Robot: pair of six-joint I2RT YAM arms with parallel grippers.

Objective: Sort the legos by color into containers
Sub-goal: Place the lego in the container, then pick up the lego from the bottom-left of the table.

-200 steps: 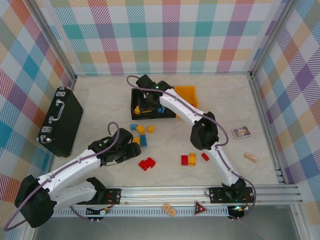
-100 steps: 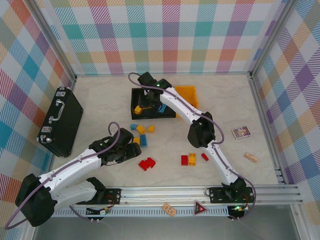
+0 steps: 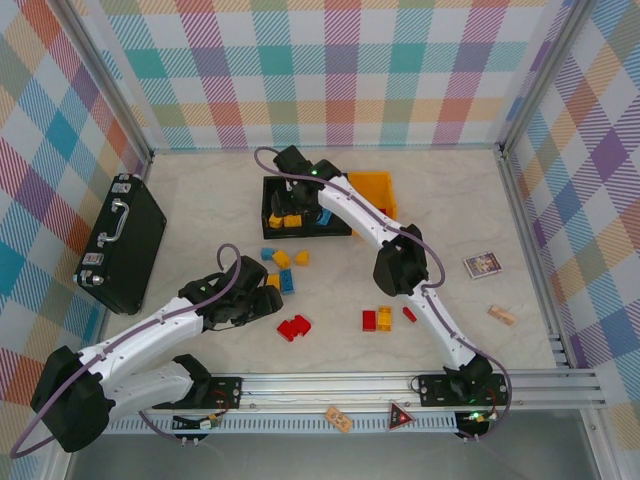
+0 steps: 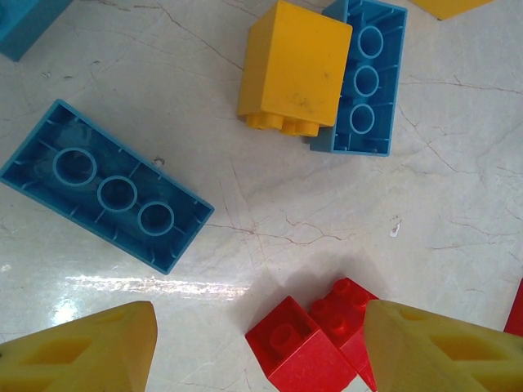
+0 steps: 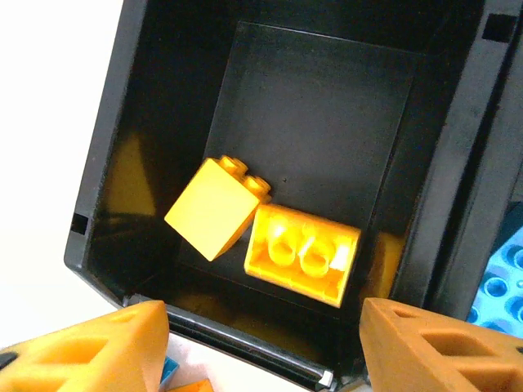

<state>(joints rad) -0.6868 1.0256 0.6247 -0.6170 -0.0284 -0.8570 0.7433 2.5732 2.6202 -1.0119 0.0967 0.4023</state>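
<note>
The right gripper (image 5: 260, 339) hangs open and empty over the left black bin (image 5: 122, 163), two yellow legos (image 5: 216, 206) lying inside; lift it straight up; the left gripper (image 4: 257, 343), also open, should descend centred on the red legos (image 4: 298, 351)

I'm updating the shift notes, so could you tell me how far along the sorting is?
Done: two yellow bricks lie in a black bin, a blue brick in the next. In hand: nothing; the right end effector hangs open over it, the left end effector open above red bricks. Left: loose bricks on the table.
</note>
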